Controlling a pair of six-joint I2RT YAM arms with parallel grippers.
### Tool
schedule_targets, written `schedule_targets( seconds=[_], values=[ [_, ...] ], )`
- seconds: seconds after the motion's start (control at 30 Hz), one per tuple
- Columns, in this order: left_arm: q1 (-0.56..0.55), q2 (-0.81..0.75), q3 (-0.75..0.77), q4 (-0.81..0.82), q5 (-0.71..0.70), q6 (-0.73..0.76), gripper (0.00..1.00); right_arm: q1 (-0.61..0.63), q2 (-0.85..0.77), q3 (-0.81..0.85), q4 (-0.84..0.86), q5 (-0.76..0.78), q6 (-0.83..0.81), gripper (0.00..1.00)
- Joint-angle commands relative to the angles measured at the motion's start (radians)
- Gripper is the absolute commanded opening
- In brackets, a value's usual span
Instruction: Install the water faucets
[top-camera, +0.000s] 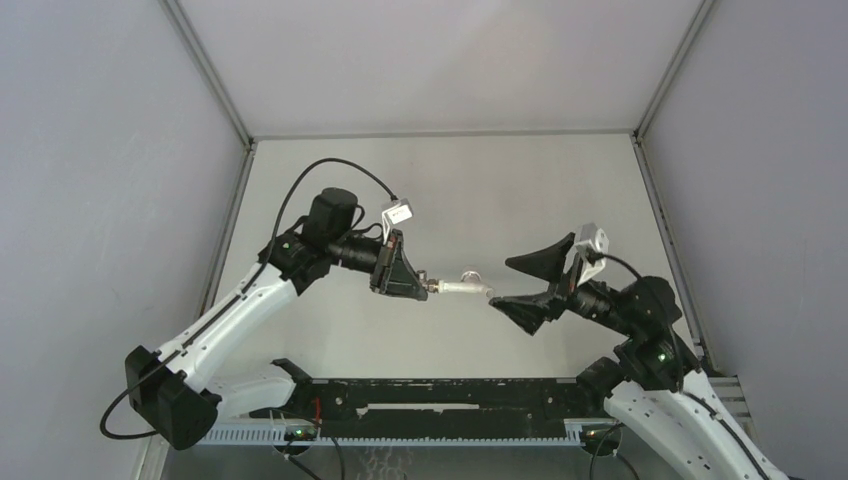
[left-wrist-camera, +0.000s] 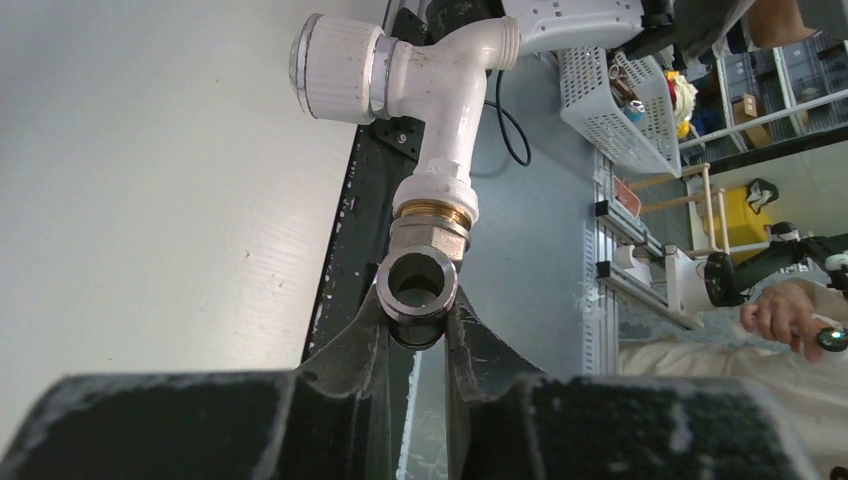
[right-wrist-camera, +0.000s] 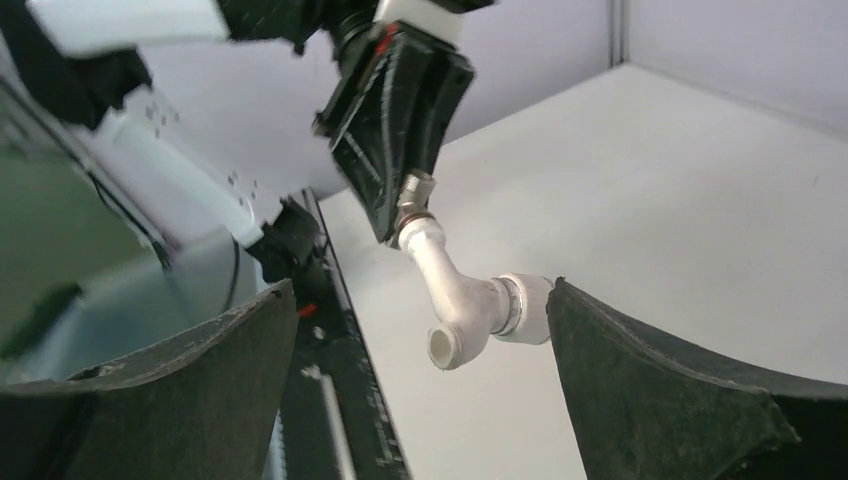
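Now the left gripper (top-camera: 418, 283) clamps tight on the grey metal fitting (left-wrist-camera: 420, 285), white tap piece (left-wrist-camera: 440, 120) seemingly screwed onto it; right gripper (top-camera: 500, 282) gapes wide, empty, just beside.

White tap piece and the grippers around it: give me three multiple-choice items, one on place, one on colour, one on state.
1. The white tap piece sits:
A. in the right gripper
B. on the end of the metal fitting
C. apart from the metal fitting

2. The ring between the two parts is:
A. blue
B. red
C. brass-yellow

3. The right gripper is:
A. open wide
B. shut on the tap
C. shut and empty

Answers:
1 B: the left wrist view shows the two joined end to end, with the left gripper clamped on the fitting.
2 C: the band shows brass.
3 A: its jaws stand far apart.
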Motion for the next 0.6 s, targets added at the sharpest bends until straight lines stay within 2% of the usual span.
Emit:
schedule_targets(
  seconds=[0.0, 0.1, 0.23, 0.37, 0.47, 0.57],
  values=[
    [0.0, -0.031, 0.088, 0.015, 0.066, -0.033, 0.0, 0.098, -0.036, -0.028, 0.077, -0.026, -0.339, 1.0],
    [0.0, -0.039, 0.088, 0.009, 0.076, -0.043, 0.0, 0.172, 0.018, -0.021, 0.074, -0.067, -0.42, 1.0],
    [0.0, -0.047, 0.088, 0.004, 0.075, -0.052, 0.0, 0.248, 0.119, -0.02, 0.11, -0.046, -0.459, 0.98],
    [0.0, -0.043, 0.091, 0.001, 0.085, -0.067, 0.0, 0.277, 0.188, -0.023, 0.167, -0.1, -0.44, 0.97],
    [-0.001, -0.05, 0.091, 0.001, 0.089, -0.066, 0.0, 0.289, 0.212, -0.029, 0.174, -0.055, -0.457, 0.94],
    [0.0, -0.055, 0.091, 0.001, 0.087, -0.062, 0.0, 0.29, 0.221, -0.03, 0.169, -0.005, -0.472, 0.83]
  ],
)
